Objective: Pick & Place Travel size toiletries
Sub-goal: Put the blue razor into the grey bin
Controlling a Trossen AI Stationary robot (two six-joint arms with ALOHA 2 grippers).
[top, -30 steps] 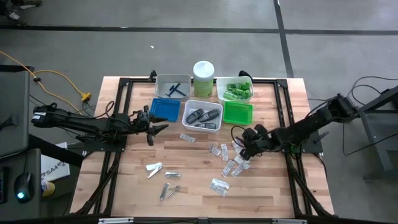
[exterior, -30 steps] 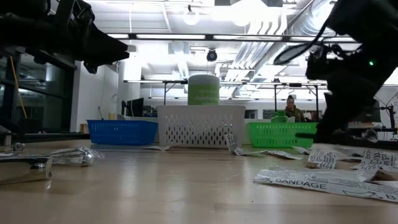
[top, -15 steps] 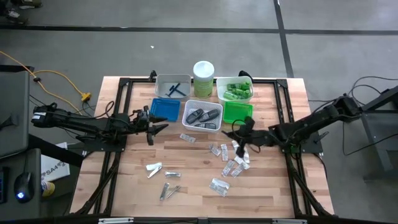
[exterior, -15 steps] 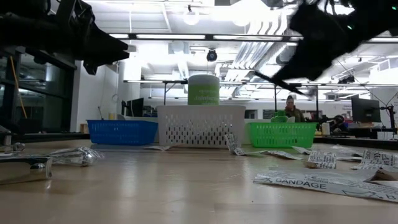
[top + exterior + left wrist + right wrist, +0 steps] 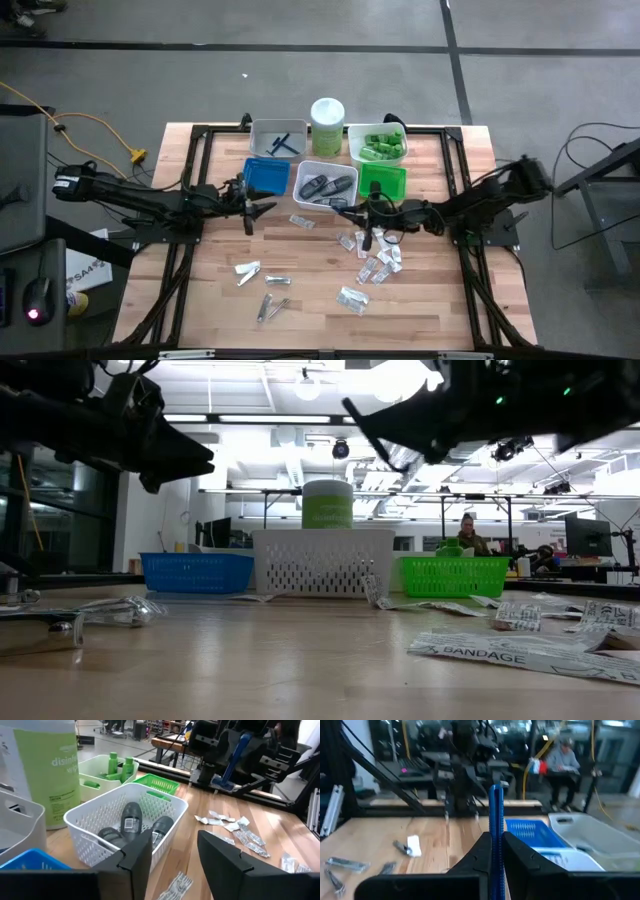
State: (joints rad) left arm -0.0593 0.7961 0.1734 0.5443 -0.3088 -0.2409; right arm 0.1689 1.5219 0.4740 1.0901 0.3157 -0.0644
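high view: on the left, the left gripper (image 5: 262, 207) hangs above the wood table (image 5: 200, 300), just beside the blue tray (image 5: 266, 175). its two fingers are spread apart and hold nothing. below it on the table lie silver clippers (image 5: 247, 270), well apart from the trays.

in the middle at the back sits a grey tray (image 5: 262, 135) with blue razors (image 5: 283, 141) inside. beside it stands a tall pale-green can (image 5: 327, 125) with a white lid. in front of the can is a white basket (image 5: 325, 186) with dark oval cases (image 5: 322, 186) in it.

next comes the right gripper (image 5: 352, 212), up in the air near the front edge of the white basket and the green tray (image 5: 383, 181). its fingers are pressed together, pinching a thin blue razor (image 5: 495, 837) that stands upright between them in the right wrist view. under and near it, clear packets (image 5: 372, 262) lie scattered on the table.

at the back right, a white tray (image 5: 376, 144) holds green tubes (image 5: 380, 143).

low view: a person (image 5: 467, 535) sits far behind the table.
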